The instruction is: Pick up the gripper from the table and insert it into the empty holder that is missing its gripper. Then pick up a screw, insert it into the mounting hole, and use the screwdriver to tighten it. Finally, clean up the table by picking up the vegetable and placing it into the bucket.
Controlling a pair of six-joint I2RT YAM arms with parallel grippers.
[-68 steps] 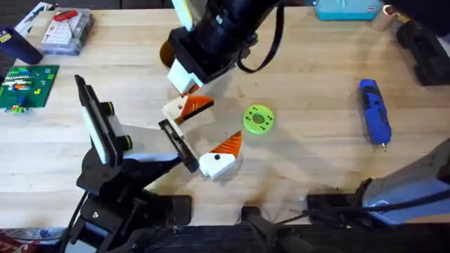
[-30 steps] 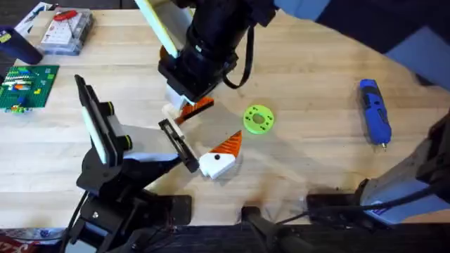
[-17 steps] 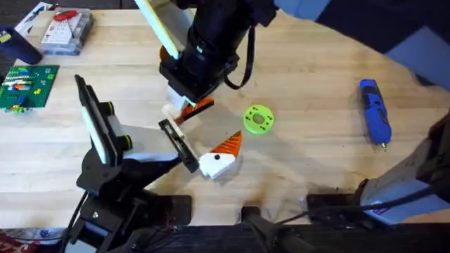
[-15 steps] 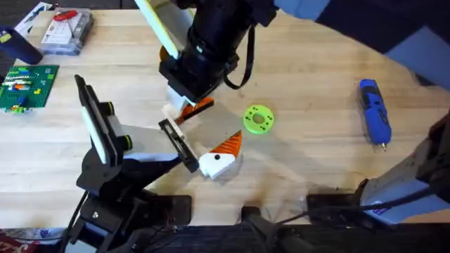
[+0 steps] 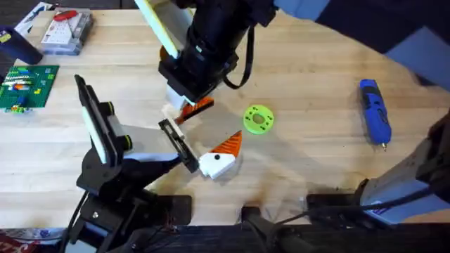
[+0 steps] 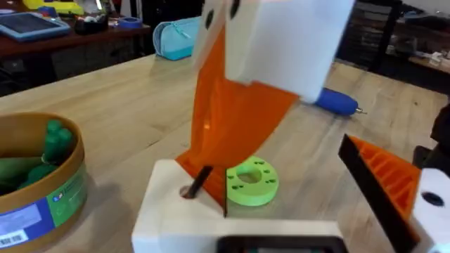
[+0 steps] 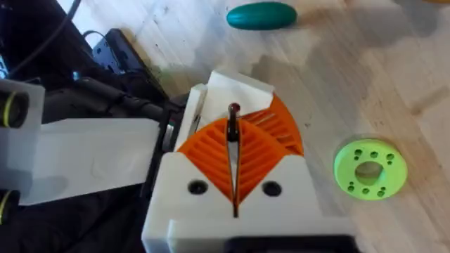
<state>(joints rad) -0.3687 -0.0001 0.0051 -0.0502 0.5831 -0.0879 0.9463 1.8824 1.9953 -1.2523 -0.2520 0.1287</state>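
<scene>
Currently, right hand [image 5: 184,98]: in the overhead view, centre-left of the frame, down over the gripper; orange pads [image 7: 256,151] pressed together. Whether they pinch the piece I cannot tell.
Gripper [image 5: 202,105]: in the holder under the right hand, its orange tip poking out toward the right of the frame.
Holder [image 5: 177,144]: black plate on a white arm, just below the gripper in the overhead frame.
Left hand [image 5: 204,158]: lower centre-left; grip state cannot be told.
Screwdriver [image 5: 375,119]: lying on the tabletop at the right, well apart.
Bucket [image 6: 42,204]: lower left of the left wrist frame, green pieces inside.
Green disc [image 5: 258,119]: flat, just right of the gripper.
</scene>
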